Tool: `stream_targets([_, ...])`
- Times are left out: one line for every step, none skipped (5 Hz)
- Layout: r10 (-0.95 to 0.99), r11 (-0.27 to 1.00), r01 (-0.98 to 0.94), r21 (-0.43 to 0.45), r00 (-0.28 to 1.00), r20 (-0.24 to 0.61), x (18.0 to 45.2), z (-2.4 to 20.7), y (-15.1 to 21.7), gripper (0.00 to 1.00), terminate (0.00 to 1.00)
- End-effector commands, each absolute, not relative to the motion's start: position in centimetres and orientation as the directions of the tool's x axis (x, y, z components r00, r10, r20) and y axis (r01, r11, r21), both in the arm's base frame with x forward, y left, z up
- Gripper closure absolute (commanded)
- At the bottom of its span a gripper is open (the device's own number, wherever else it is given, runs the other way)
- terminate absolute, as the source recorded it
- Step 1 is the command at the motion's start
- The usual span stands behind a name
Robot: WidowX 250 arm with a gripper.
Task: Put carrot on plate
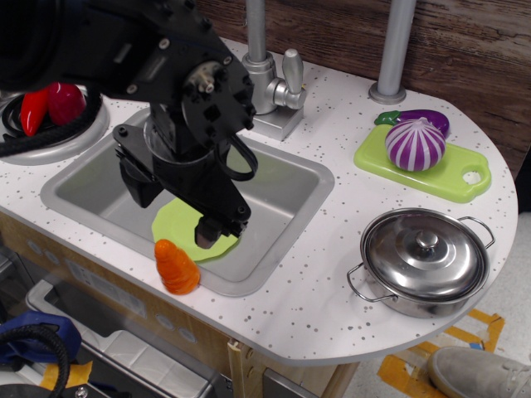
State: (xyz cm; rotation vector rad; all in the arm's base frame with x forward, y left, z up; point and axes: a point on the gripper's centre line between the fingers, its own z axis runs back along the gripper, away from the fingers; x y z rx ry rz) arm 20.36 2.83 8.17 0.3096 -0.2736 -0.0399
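The orange ridged carrot (176, 267) sits at the front rim of the sink, just in front of the lime-green plate (176, 225). The plate lies flat on the sink floor near its front wall and is partly hidden by my arm. My black gripper (177, 209) hangs over the sink above the plate and just behind and above the carrot. Its jaws stand apart, with one finger (137, 184) on the left and the other finger (214, 230) on the right over the plate. Nothing is between them.
The grey sink basin (282, 186) has a faucet (274, 83) behind it. A red chili and red ball (50, 104) lie in a bowl at far left. A green cutting board (448, 178) with purple vegetables is at back right, and a lidded steel pot (425, 261) is at front right.
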Motion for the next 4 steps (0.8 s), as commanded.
stream_targets([-0.081, 0.952, -0.003, 0.306, 0.962, 0.26, 20.4, 8.2, 2.8, 0.0, 0.0])
stream_targets([-0.079, 0.945, -0.009, 0.328, 0.964, 0.254, 20.6, 8.5, 3.4, 0.0, 0.0])
stream_targets([-0.094, 0.94, -0.001, 0.342, 0.961, 0.26, 20.9, 8.3, 4.4, 0.0, 0.0])
stream_targets([-0.08, 0.948, -0.012, 0.317, 0.958, 0.275, 21.2, 7.3, 4.8, 0.0, 0.0])
